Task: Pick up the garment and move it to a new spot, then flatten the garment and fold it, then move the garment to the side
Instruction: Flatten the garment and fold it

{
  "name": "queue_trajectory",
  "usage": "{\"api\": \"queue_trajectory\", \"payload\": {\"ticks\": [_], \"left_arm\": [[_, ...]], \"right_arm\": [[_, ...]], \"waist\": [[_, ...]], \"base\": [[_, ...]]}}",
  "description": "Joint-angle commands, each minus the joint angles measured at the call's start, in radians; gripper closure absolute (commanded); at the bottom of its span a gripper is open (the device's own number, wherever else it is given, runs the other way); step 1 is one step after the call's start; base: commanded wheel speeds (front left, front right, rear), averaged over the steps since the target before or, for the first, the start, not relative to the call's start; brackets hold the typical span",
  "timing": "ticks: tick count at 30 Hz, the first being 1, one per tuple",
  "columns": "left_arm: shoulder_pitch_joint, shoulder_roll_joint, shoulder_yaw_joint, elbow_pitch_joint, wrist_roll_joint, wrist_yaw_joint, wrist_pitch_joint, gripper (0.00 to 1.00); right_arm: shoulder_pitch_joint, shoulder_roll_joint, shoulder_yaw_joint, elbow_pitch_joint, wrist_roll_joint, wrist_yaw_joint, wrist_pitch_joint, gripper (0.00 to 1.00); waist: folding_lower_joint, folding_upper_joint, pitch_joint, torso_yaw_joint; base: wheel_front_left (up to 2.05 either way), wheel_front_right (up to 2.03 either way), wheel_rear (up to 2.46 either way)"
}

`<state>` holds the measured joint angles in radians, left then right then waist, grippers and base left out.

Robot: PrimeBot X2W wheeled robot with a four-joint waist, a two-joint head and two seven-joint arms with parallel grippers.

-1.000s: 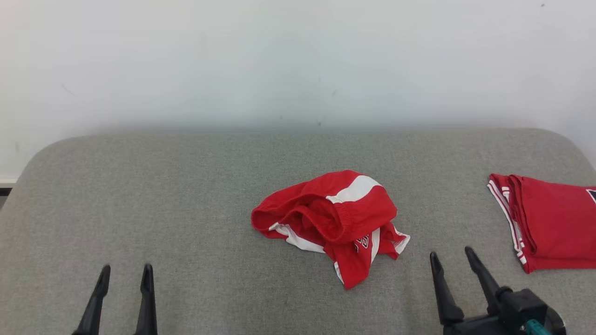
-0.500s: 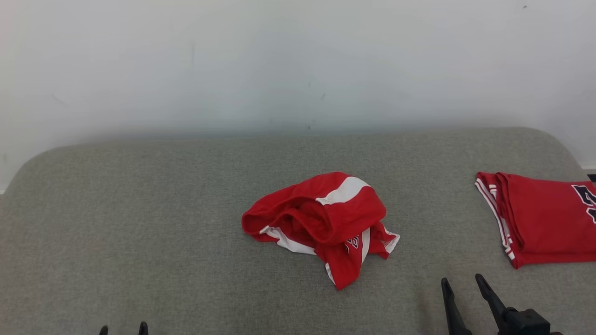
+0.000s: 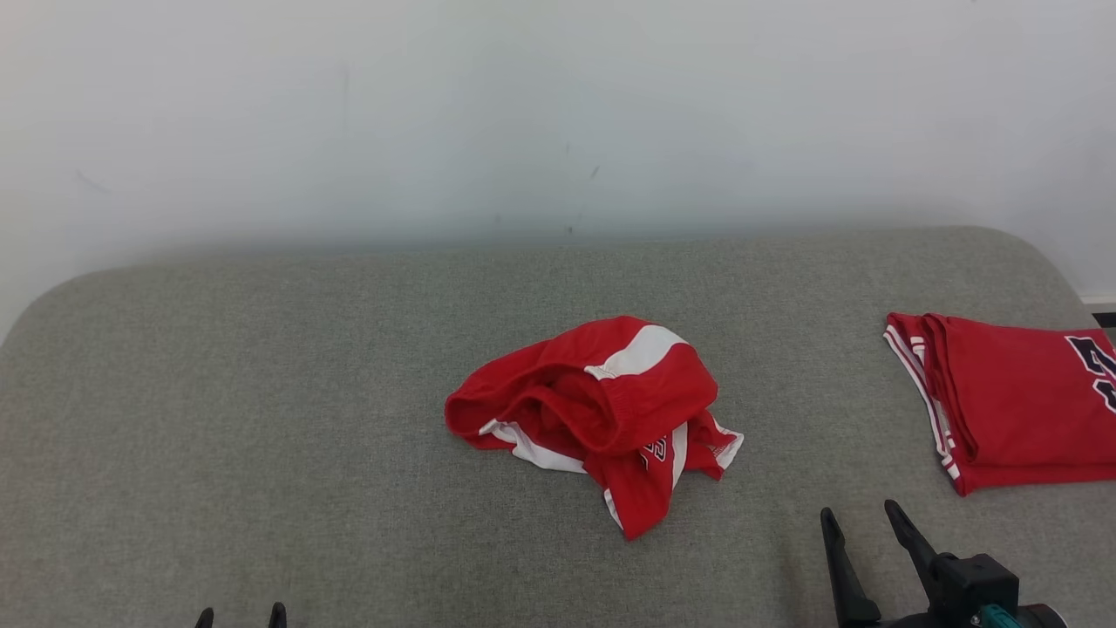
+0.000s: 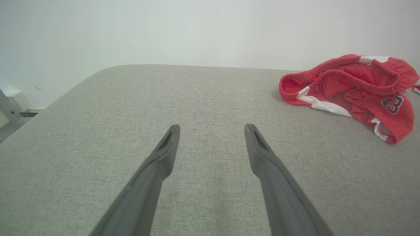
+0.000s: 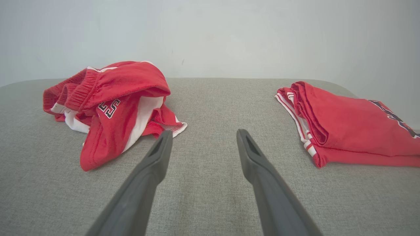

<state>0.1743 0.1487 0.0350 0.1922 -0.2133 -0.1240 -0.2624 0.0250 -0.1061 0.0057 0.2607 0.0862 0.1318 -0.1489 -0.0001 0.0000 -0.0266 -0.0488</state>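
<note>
A pale wall (image 3: 558,105) is seen behind a grey fabric-covered bench (image 3: 261,392) with rounded corners. A folded red jersey (image 5: 347,127) is laid ahead and right of the right gripper (image 5: 204,131), whose fingers are spread with nothing between them. The crumpled red-and-white garment (image 5: 111,101) is found ahead and left of it, and ahead and well right of the left gripper (image 4: 212,126), likewise spread and empty. In the left wrist view the number 23 is read on the garment, and a grey strut (image 4: 8,109) is glimpsed off the bench's left end.

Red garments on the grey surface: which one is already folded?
The red jersey at the right edge, lying flat in tidy layers; the red-and-white shorts in the middle lie in a crumpled heap.
</note>
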Motion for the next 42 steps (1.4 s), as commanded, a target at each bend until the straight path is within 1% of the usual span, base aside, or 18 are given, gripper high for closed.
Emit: {"api": "queue_trajectory", "payload": {"ticks": [1, 15, 20, 24, 25, 26, 30, 31, 33, 34, 36, 39, 40, 41, 42], "left_arm": [[-0.017, 0.004, -0.001, 0.000, 0.001, -0.001, -0.003, 0.00], [-0.004, -0.002, -0.012, -0.025, -0.001, 0.012, -0.003, 0.00], [-0.036, -0.007, -0.025, -0.042, -0.027, 0.008, 0.031, 0.00], [-0.085, -0.002, -0.058, -0.071, -0.065, 0.000, 0.124, 0.00], [-0.085, -0.002, -0.058, -0.071, -0.065, 0.000, 0.124, 0.00], [-0.108, 0.005, -0.067, -0.081, -0.070, 0.000, 0.148, 0.00], [-0.216, -0.001, -0.111, -0.100, -0.146, -0.004, 0.283, 0.00], [-0.248, 0.008, -0.119, -0.101, -0.149, -0.005, 0.311, 0.00], [-0.315, 0.000, -0.128, -0.080, -0.191, -0.006, 0.376, 0.00], [-0.351, 0.005, -0.145, -0.070, -0.190, -0.006, 0.404, 0.00], [-0.416, -0.008, -0.160, -0.034, -0.227, -0.006, 0.472, 0.00], [-0.504, -0.021, -0.189, 0.021, -0.252, -0.001, 0.571, 0.00], [-0.527, -0.028, -0.193, 0.039, -0.256, 0.006, 0.596, 0.00], [-0.570, -0.038, -0.203, 0.073, -0.256, 0.027, 0.640, 0.00], [-0.586, -0.040, -0.209, 0.092, -0.255, 0.038, 0.665, 0.00]], "right_arm": [[0.007, 0.004, -0.003, -0.010, -0.006, -0.002, 0.003, 0.00], [0.017, 0.014, 0.003, -0.033, -0.004, -0.002, 0.017, 0.00], [0.006, 0.012, 0.012, -0.030, 0.004, -0.002, 0.021, 0.00], [-0.005, 0.008, 0.021, -0.033, 0.012, -0.002, 0.023, 0.00], [-0.005, 0.008, 0.021, -0.033, 0.012, -0.002, 0.023, 0.00], [-0.006, 0.008, 0.024, -0.035, 0.012, -0.002, 0.024, 0.00], [-0.022, 0.009, 0.022, -0.046, 0.009, -0.002, 0.030, 0.00], [-0.025, 0.009, 0.025, -0.049, 0.007, -0.002, 0.031, 0.00], [-0.026, 0.012, 0.025, -0.054, 0.006, -0.002, 0.030, 0.00], [-0.024, 0.013, 0.025, -0.054, 0.006, -0.002, 0.031, 0.00], [-0.029, 0.015, 0.030, -0.054, 0.009, -0.002, 0.031, 0.00], [-0.042, 0.018, 0.038, -0.052, 0.014, -0.002, 0.026, 0.00], [-0.044, 0.019, 0.042, -0.050, 0.015, -0.002, 0.025, 0.00], [-0.046, 0.021, 0.044, -0.047, 0.017, -0.002, 0.023, 0.00], [-0.045, 0.022, 0.044, -0.045, 0.018, -0.002, 0.019, 0.00]], "waist": [[0.0001, 0.0000, 0.001, 0.001], [0.0001, 0.0000, 0.016, 0.003], [0.0001, 0.0000, 0.020, -0.006], [0.0001, 0.0000, 0.027, -0.030], [0.0001, 0.0000, 0.027, -0.030], [0.0001, 0.0000, 0.029, -0.039], [0.0001, 0.0000, 0.053, -0.075], [0.0001, 0.0000, 0.059, -0.088], [0.0001, 0.0000, 0.070, -0.114], [0.0001, 0.0000, 0.074, -0.127], [0.0001, 0.0000, 0.084, -0.158], [0.0001, 0.0000, 0.100, -0.208], [0.0001, 0.0000, 0.105, -0.225], [0.0001, 0.0000, 0.116, -0.254], [0.0001, 0.0000, 0.121, -0.267]], "base": [[0.00, 0.00, 0.00], [0.00, 0.00, 0.00], [0.00, 0.00, 0.00], [0.00, 0.00, 0.00], [0.00, 0.00, 0.00], [0.00, 0.00, 0.00], [0.00, 0.00, 0.00], [0.00, 0.00, 0.00], [0.00, 0.00, 0.00], [0.00, 0.00, 0.00], [0.00, 0.00, 0.00], [0.00, 0.00, 0.00], [0.00, 0.00, 0.00], [0.00, 0.00, 0.00], [0.00, 0.00, 0.00]]}}
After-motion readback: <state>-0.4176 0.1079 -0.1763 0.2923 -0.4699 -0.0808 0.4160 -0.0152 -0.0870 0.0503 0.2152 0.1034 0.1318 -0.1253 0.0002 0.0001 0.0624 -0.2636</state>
